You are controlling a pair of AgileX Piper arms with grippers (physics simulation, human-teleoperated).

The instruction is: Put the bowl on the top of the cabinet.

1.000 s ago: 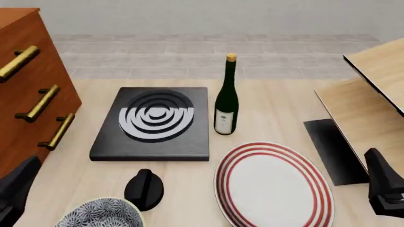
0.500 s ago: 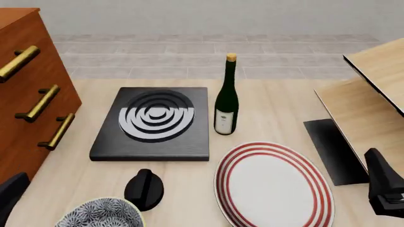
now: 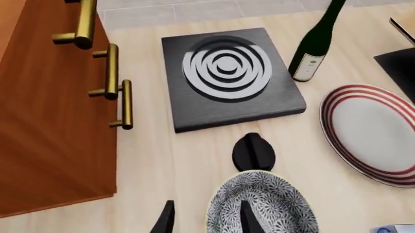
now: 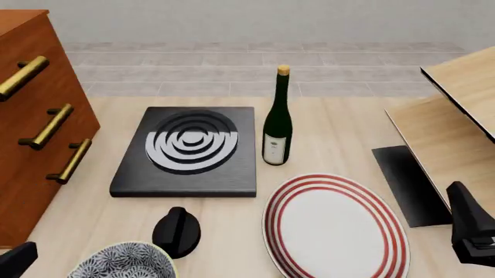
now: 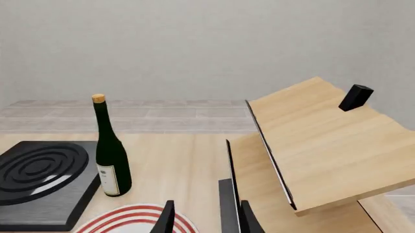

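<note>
The speckled bowl [image 4: 124, 262] sits at the table's near edge, left of centre, cut off by the front view's edge. In the left wrist view the bowl [image 3: 272, 204] lies just beyond my left gripper [image 3: 207, 221], which is open and empty. One fingertip [image 3: 250, 217] shows over the bowl's rim and the other stands outside it. The reddish-brown cabinet [image 4: 35, 116] with brass handles stands at the far left; it also shows in the left wrist view [image 3: 45, 121]. My right gripper [image 5: 206, 219] is open and empty at the right, low over the table.
A black stove plate [image 4: 189, 150], a dark wine bottle [image 4: 277, 124] and a red-ringed white plate [image 4: 337, 226] stand mid-table. A small black object [image 4: 177, 231] lies just beyond the bowl. A pale wood panelled structure [image 4: 456, 127] fills the right side.
My left arm has drawn back toward the near edge in the front view, leaving only a dark corner showing at bottom left. The right arm and the objects have not moved.
</note>
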